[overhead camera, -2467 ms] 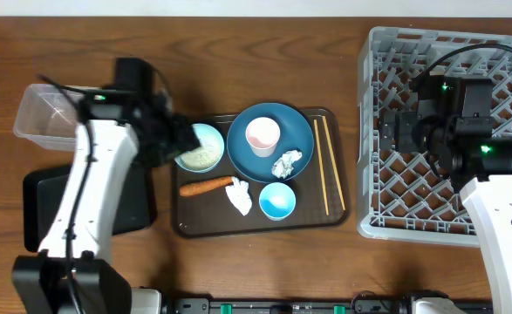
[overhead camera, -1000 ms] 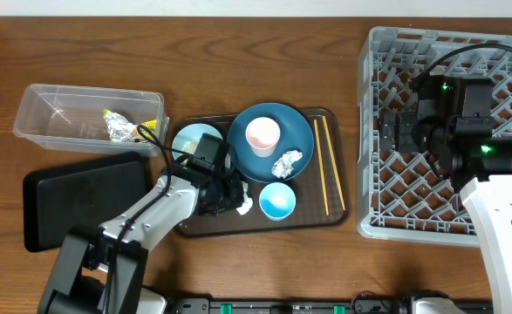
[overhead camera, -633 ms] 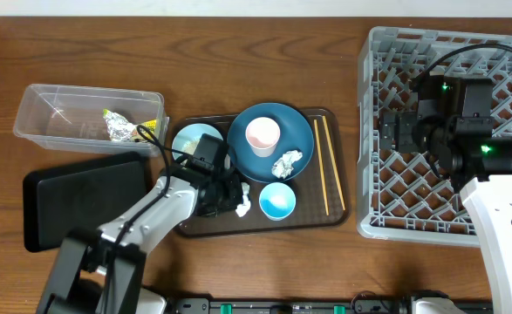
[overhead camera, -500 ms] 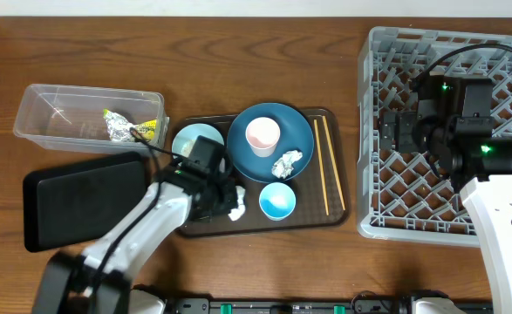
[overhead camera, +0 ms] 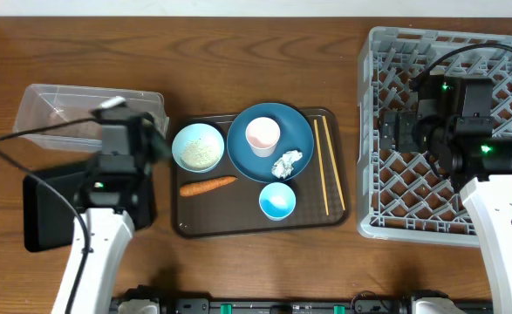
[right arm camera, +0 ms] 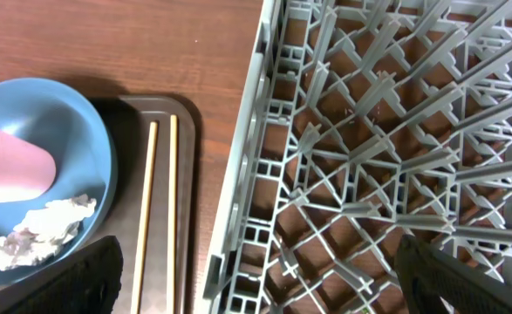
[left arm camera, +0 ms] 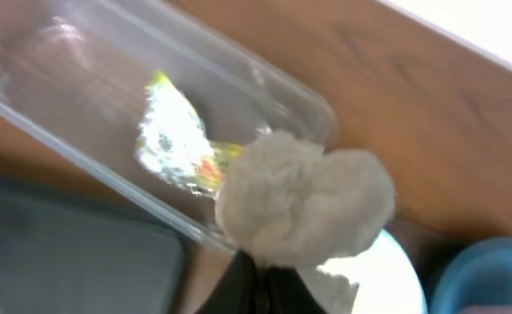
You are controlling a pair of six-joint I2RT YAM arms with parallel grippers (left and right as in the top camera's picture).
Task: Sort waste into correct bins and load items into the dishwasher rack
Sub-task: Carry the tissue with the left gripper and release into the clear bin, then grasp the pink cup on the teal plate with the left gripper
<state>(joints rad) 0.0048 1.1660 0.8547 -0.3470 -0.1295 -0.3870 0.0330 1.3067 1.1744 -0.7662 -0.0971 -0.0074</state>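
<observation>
My left gripper (left arm camera: 260,281) is shut on a crumpled white napkin (left arm camera: 303,205), held above the right end of the clear tub (left arm camera: 81,52). Overhead, that gripper (overhead camera: 153,144) sits between the tub (overhead camera: 55,109) and the pale bowl (overhead camera: 197,146). A yellow-green wrapper (left arm camera: 173,139) lies inside the tub. The black tray (overhead camera: 51,209) lies below it. A carrot (overhead camera: 208,185), the blue plate (overhead camera: 303,131) with a cup (overhead camera: 262,135) and a second napkin (overhead camera: 286,163), a small blue bowl (overhead camera: 277,201) and chopsticks (overhead camera: 324,166) rest on the brown tray. My right gripper (right arm camera: 273,279) hangs open over the rack (right arm camera: 395,131).
The brown serving tray (overhead camera: 186,222) sits mid-table between the bins and the grey rack (overhead camera: 491,52). The right arm (overhead camera: 452,131) hovers over the rack's left half. Bare wood runs along the table's far side and front edge.
The left gripper closed on the napkin beside the carrot, lifted it off the brown tray and swung left to the tub's right end. The right arm has not moved.
</observation>
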